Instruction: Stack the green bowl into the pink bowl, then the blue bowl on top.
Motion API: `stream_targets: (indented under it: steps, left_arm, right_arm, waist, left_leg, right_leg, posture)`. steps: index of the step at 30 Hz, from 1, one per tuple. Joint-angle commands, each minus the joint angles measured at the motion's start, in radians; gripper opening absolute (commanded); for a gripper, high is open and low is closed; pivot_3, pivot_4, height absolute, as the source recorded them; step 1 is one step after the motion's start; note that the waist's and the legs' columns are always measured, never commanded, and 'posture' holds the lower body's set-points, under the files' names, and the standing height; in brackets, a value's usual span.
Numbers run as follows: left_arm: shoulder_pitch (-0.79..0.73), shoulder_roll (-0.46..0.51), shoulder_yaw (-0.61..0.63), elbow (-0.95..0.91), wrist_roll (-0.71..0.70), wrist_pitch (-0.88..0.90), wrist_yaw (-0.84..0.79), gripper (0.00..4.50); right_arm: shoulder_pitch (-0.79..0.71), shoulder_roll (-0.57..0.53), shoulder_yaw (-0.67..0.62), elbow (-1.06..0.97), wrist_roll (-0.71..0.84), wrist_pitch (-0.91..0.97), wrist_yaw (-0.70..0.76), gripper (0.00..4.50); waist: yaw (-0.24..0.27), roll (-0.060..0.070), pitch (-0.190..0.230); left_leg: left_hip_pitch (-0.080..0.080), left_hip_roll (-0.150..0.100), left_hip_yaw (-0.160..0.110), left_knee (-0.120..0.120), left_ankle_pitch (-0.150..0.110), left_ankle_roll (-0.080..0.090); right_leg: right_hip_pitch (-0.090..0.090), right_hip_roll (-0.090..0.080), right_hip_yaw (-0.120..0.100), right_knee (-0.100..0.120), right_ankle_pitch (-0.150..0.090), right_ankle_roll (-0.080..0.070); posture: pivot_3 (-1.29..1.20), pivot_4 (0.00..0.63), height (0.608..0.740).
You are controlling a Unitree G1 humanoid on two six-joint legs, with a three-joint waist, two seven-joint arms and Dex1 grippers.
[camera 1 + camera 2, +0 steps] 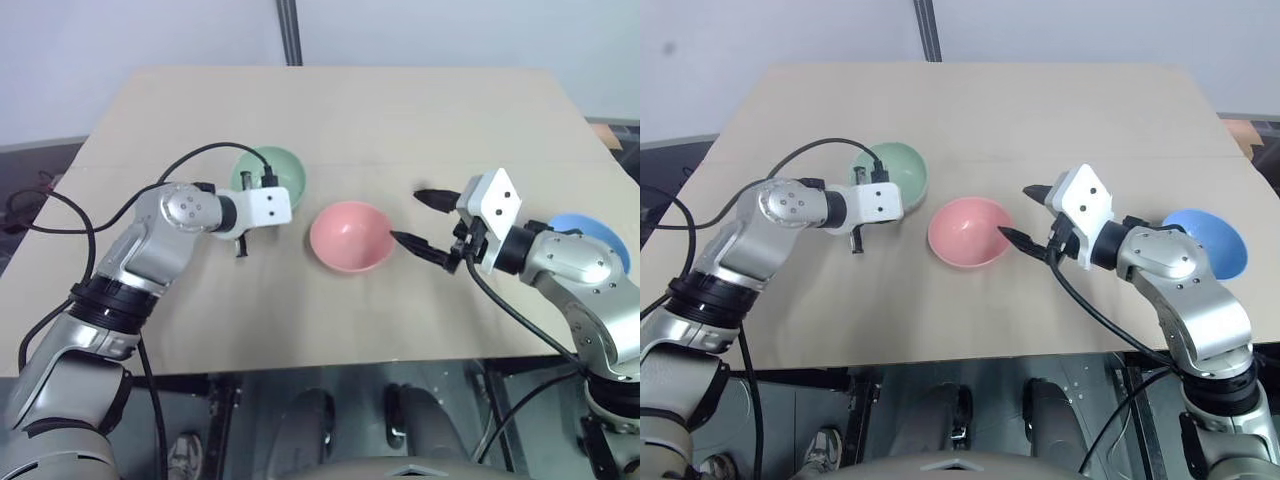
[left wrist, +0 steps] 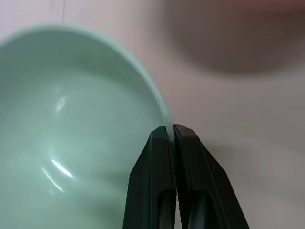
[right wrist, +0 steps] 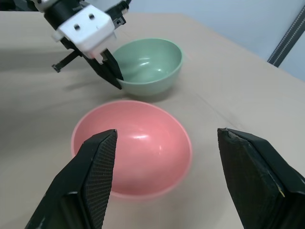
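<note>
Pinching the green bowl (image 2: 71, 133) by its rim: left gripper (image 2: 171, 131) clamped on the edge facing the pink bowl (image 1: 350, 236), one finger inside, one outside. Pink sits just right of green, so the carry runs rightward. Right gripper (image 3: 164, 138) hangs spread wide, empty, beside pink; blue bowl (image 1: 1210, 238) far right.

A tan wooden table (image 1: 400, 110) is taking up the middle of the scene, and a grey metal post (image 1: 289, 32) is rising just behind its far edge.

Lab: bare test table (image 1: 400, 110), blank wall (image 1: 150, 30)
</note>
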Motion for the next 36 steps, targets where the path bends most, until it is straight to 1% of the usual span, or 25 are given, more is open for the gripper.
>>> stream_targets:
  steps: [1,4,8,10,11,12,15,17,18,19,20,21,22,23,24,25,27,30,33,36]
  left_arm:
    - [-0.036,-0.002,0.123,-0.176,-0.182,0.004,-0.102,0.06]
    - [-0.063,-0.005,0.151,-0.257,-0.298,0.027,-0.191,0.06]
    - [-0.065,-0.005,0.121,-0.267,-0.316,-0.017,-0.261,0.06]
    - [-0.059,-0.019,0.095,-0.25,-0.311,-0.047,-0.288,0.68]
    - [-0.055,-0.024,0.085,-0.236,-0.301,-0.07,-0.297,0.88]
    - [-0.053,-0.028,0.078,-0.225,-0.292,-0.085,-0.303,1.25]
    - [-0.057,-0.043,0.077,-0.199,-0.288,-0.105,-0.308,2.84]
    - [-0.062,-0.059,0.091,-0.194,-0.303,-0.084,-0.295,3.76]
    - [-0.062,-0.06,0.106,-0.199,-0.325,-0.044,-0.289,3.99]
    - [-0.06,-0.06,0.126,-0.208,-0.357,0.016,-0.281,3.99]
    - [-0.058,-0.057,0.155,-0.212,-0.413,0.12,-0.271,3.99]
    - [-0.053,-0.054,0.187,-0.212,-0.487,0.22,-0.274,3.99]
    - [-0.038,-0.079,0.242,-0.204,-0.575,0.268,-0.266,3.99]
    - [-0.018,-0.12,0.301,-0.195,-0.632,0.255,-0.237,3.99]
    - [0.015,-0.133,0.339,-0.197,-0.645,0.236,-0.216,3.99]
    - [0.042,-0.13,0.361,-0.204,-0.661,0.259,-0.206,3.99]
    - [0.1,-0.126,0.377,-0.233,-0.642,0.23,-0.187,3.99]
    - [0.159,-0.109,0.411,-0.263,-0.768,0.295,-0.265,3.99]
    - [0.184,-0.118,0.432,-0.266,-0.802,0.247,-0.308,3.99]
    - [0.195,-0.117,0.417,-0.266,-0.765,0.163,-0.343,3.99]
  right_arm:
    - [0.051,-0.034,-0.073,-0.051,0.021,-0.019,-0.011,3.61]
    - [0.148,-0.07,-0.138,-0.083,0.023,-0.026,-0.011,3.61]
    - [0.245,-0.087,-0.203,-0.12,0.031,-0.013,-0.039,3.61]
    - [0.293,-0.091,-0.232,-0.138,0.023,-0.004,-0.061,3.61]
    - [0.311,-0.093,-0.241,-0.143,0.02,-0.007,-0.068,3.61]
    - [0.325,-0.093,-0.248,-0.147,0.021,-0.008,-0.073,3.61]
    - [0.362,-0.095,-0.267,-0.149,0.024,-0.019,-0.084,3.61]
    - [0.387,-0.097,-0.282,-0.138,0.018,-0.031,-0.089,3.61]
    - [0.397,-0.102,-0.287,-0.129,0.011,-0.035,-0.092,3.61]
    - [0.405,-0.108,-0.292,-0.115,0.0,-0.04,-0.096,3.61]
    - [0.409,-0.113,-0.295,-0.093,-0.012,-0.04,-0.104,3.61]
    - [0.411,-0.118,-0.297,-0.074,-0.022,-0.039,-0.112,3.61]
    - [0.412,-0.127,-0.295,-0.05,-0.038,-0.043,-0.117,3.61]
    - [0.411,-0.139,-0.289,-0.026,-0.057,-0.052,-0.12,3.61]
    - [0.405,-0.149,-0.282,0.006,-0.077,-0.059,-0.13,3.61]
    - [0.396,-0.154,-0.277,0.036,-0.092,-0.062,-0.14,3.61]
    - [0.367,-0.163,-0.268,0.107,-0.121,-0.063,-0.166,3.61]
    - [0.324,-0.166,-0.257,0.221,-0.167,-0.076,-0.198,3.61]
    - [0.299,-0.173,-0.259,0.307,-0.196,-0.067,-0.219,3.61]
    - [0.262,-0.15,-0.291,0.369,-0.172,-0.023,-0.233,3.61]
  waist:
    - [0.001,0.0,0.0]
    - [0.011,0.0,0.0]
    - [0.006,0.0,0.0]
    - [0.008,0.0,0.0]
    - [0.008,0.0,0.0]
    - [0.008,0.0,0.0]
    - [0.007,0.0,0.0]
    - [0.008,0.0,0.0]
    - [0.008,0.0,0.0]
    - [0.009,0.0,0.0]
    - [0.008,0.0,0.0]
    - [0.006,0.0,0.0]
    - [0.005,0.0,0.0]
    - [0.004,0.0,-0.001]
    - [0.004,0.001,-0.001]
    - [0.002,0.0,-0.001]
    - [-0.003,0.0,-0.001]
    - [-0.003,0.0,-0.001]
    - [-0.001,0.0,-0.001]
    - [0.002,0.0,-0.001]
  left_leg:
    - [0.0,0.0,0.0,0.0,0.0,0.0]
    - [-0.001,-0.001,-0.001,0.0,0.0,0.0]
    - [0.002,-0.001,-0.001,0.0,0.0,0.0]
    - [0.003,-0.002,-0.001,0.0,0.0,0.0]
    - [0.004,-0.002,-0.001,0.0,0.0,0.0]
    - [0.004,-0.002,0.0,0.0,0.0,0.0]
    - [0.005,-0.003,0.001,0.001,0.0,0.0]
    - [0.005,-0.002,0.001,0.001,0.0,0.0]
    - [0.005,-0.002,0.0,0.001,0.0,0.0]
    - [0.005,-0.002,0.0,0.001,0.0,0.0]
    - [0.005,-0.002,0.0,0.001,0.0,0.0]
    - [0.005,-0.001,0.0,0.001,0.0,0.0]
    - [0.005,0.0,0.0,0.001,0.0,0.0]
    - [0.005,0.0,0.0,0.001,0.0,0.0]
    - [0.005,0.0,0.001,0.001,0.0,0.0]
    - [0.005,0.0,0.001,0.001,0.0,0.0]
    - [0.006,0.0,0.001,0.001,0.0,0.0]
    - [0.007,0.0,0.001,0.001,0.0,0.0]
    - [0.006,0.0,0.001,0.001,0.0,0.0]
    - [0.007,-0.001,0.001,0.001,0.0,0.0]
  right_leg:
    - [0.0,0.0,0.0,0.0,0.0,0.0]
    - [0.001,-0.001,-0.001,-0.001,0.0,0.0]
    - [0.002,0.0,0.002,0.0,-0.002,0.003]
    - [0.002,0.001,0.002,0.001,-0.002,0.004]
    - [0.002,0.001,0.002,0.001,-0.002,0.004]
    - [0.002,0.001,0.002,0.001,-0.002,0.004]
    - [0.003,0.001,0.004,0.002,-0.002,0.004]
    - [0.003,0.001,0.004,0.002,-0.002,0.004]
    - [0.003,0.001,0.004,0.002,-0.002,0.004]
    - [0.003,0.001,0.004,0.002,-0.002,0.004]
    - [0.003,0.001,0.004,0.002,-0.002,0.004]
    - [0.003,0.001,0.004,0.002,-0.002,0.004]
    - [0.003,0.001,0.004,0.002,-0.002,0.004]
    - [0.003,0.001,0.004,0.002,-0.002,0.004]
    - [0.003,0.001,0.005,0.002,-0.002,0.004]
    - [0.003,0.001,0.005,0.002,-0.002,0.004]
    - [0.003,0.001,0.005,0.002,-0.002,0.004]
    - [0.004,0.001,0.005,0.003,-0.002,0.004]
    - [0.004,0.001,0.005,0.003,-0.002,0.003]
    - [0.004,0.001,0.005,0.003,-0.002,0.003]
  posture:
    - [0.0,0.15,0.74]
    - [0.0,0.15,0.74]
    - [0.0,0.15,0.74]
    - [0.0,0.15,0.74]
    - [0.0,0.15,0.74]
    - [0.0,0.15,0.74]
    - [0.0,0.15,0.74]
    - [0.0,0.15,0.74]
    - [0.0,0.15,0.74]
    - [0.0,0.15,0.74]
    - [0.0,0.15,0.74]
    - [0.0,0.15,0.74]
    - [0.0,0.15,0.74]
    - [0.0,0.15,0.74]
    - [0.0,0.15,0.74]
    - [0.0,0.15,0.74]
    - [0.0,0.15,0.74]
    - [0.0,0.15,0.74]
    - [0.0,0.15,0.74]
    - [0.0,0.15,0.74]
